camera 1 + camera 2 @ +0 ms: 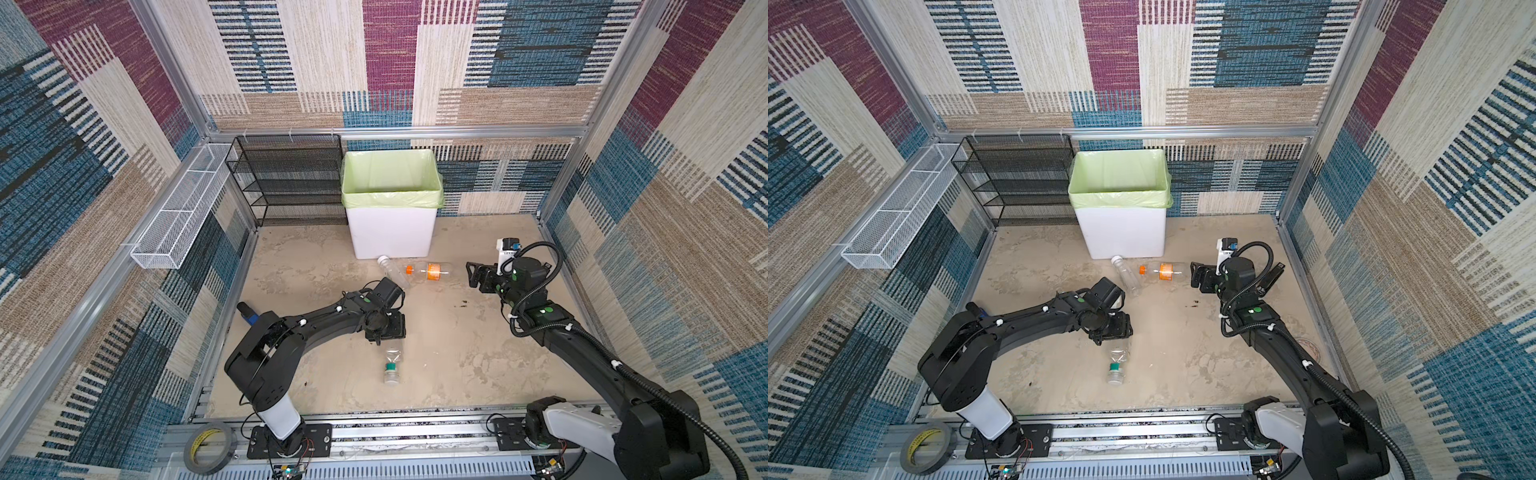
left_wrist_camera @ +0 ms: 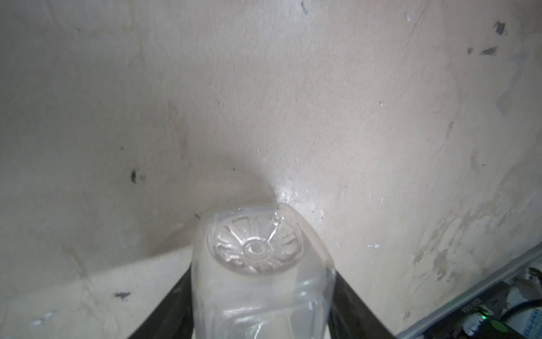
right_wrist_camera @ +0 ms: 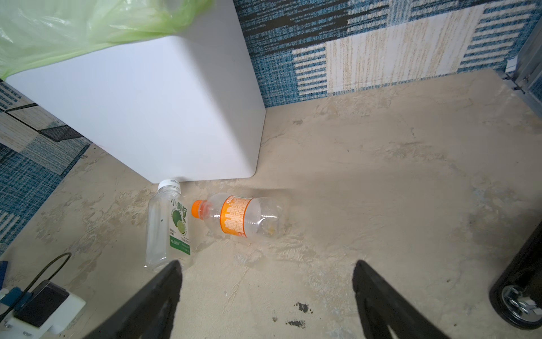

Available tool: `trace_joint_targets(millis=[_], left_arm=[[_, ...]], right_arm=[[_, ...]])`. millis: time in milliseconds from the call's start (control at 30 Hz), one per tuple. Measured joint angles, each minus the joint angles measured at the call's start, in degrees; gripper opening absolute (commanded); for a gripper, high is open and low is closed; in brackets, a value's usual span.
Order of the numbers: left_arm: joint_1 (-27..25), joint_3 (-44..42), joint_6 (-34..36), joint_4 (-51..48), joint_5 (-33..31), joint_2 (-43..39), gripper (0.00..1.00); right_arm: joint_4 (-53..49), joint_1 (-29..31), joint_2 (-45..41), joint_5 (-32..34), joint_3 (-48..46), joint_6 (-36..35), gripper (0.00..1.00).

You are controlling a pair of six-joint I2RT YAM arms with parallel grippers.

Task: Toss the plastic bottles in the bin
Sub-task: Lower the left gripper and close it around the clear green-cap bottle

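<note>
Fingers (image 2: 173, 305) of the left gripper (image 2: 262, 273) are pressing both sides of a clear teal-banded bottle (image 1: 391, 366) that is lying well in front of the bin (image 1: 390, 232). The right gripper (image 3: 267, 267) is hanging wide open and empty, facing an orange-capped bottle (image 3: 240, 217) and a lime-labelled bottle (image 3: 168, 226) lying just before the bin.

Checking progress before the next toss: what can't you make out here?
Bin bottom: both top views, hidden by its front wall.
Left gripper grip: top views, wrist covers it; left wrist view, bottle hides the contact.
Blue device: top views, left arm covers most.
</note>
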Motion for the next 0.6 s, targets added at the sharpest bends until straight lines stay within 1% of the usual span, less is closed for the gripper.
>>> trace_joint_targets(millis=[100,167,233,300,433,600], left_arm=[[0.3,3.3,4.5,-2.5,-0.7,1.0,0.79],[0.3,4.2,7.4,-3.7,-1.9,0.6,0.84],[0.2,4.3,8.6,-5.3,-2.1,-0.5,0.86],[-0.3,4.3,9.9,-7.1,-3.5,-1.9,0.89],[-2.7,4.2,10.6,-9.5,-4.7,-4.2,0.95],[-5.8,3.1,10.6,-11.5,-6.9,-4.1,0.95]], right_arm=[[-0.1,0.0,-0.2,0.3,0.0,0.0,0.91],[-0.2,0.0,-0.6,0.4,0.0,0.2,0.91],[-0.2,-0.2,-1.0,0.4,-0.4,0.2,0.91],[-0.2,-0.2,-1.1,0.4,-0.9,0.4,0.91],[-0.2,-0.2,-0.8,0.4,-1.7,0.9,0.91],[0.0,-0.2,0.2,0.3,-2.1,1.5,0.91]])
